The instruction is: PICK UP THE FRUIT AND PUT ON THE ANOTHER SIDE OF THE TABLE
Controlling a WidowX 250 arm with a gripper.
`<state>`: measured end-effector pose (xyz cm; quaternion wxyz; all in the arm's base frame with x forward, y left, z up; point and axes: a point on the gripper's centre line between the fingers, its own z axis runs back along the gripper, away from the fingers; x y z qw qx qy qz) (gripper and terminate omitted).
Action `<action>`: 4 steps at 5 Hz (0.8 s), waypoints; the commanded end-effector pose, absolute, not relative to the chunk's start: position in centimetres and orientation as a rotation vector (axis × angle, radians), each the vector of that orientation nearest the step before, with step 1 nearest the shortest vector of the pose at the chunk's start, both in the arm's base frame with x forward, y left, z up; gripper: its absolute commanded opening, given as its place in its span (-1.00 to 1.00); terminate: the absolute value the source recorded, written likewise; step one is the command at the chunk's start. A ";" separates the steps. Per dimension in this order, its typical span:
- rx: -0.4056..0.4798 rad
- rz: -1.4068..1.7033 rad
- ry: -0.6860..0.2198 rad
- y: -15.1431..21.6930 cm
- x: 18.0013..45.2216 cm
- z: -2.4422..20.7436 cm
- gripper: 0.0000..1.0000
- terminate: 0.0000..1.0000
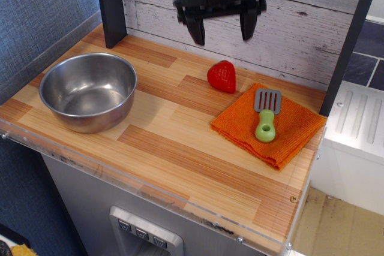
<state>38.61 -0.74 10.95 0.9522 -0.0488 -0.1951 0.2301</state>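
Observation:
The fruit, a small glossy red toy strawberry [222, 76], lies on the light wooden table [174, 142] near the back wall, just left of the orange cloth. My gripper [221, 33] is open and empty. It hangs well above the strawberry, in front of the white plank wall, with its two dark fingers [197, 31] spread wide and pointing down. Nothing is between the fingers.
A steel bowl [89, 90] stands at the left. An orange cloth [268, 124] with a green-handled grey spatula [266, 114] lies at the right. A dark post [110, 5] stands at the back left. A clear plastic strip [150, 190] edges the front.

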 end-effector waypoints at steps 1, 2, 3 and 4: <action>-0.113 0.459 -0.480 -0.6 37.0 14.9 1.00 -1.00; -0.113 0.459 -0.480 -0.6 37.0 14.9 1.00 -1.00; -0.113 0.459 -0.480 -0.6 37.0 14.9 1.00 -1.00; -0.113 0.459 -0.480 -0.6 37.0 14.9 1.00 1.00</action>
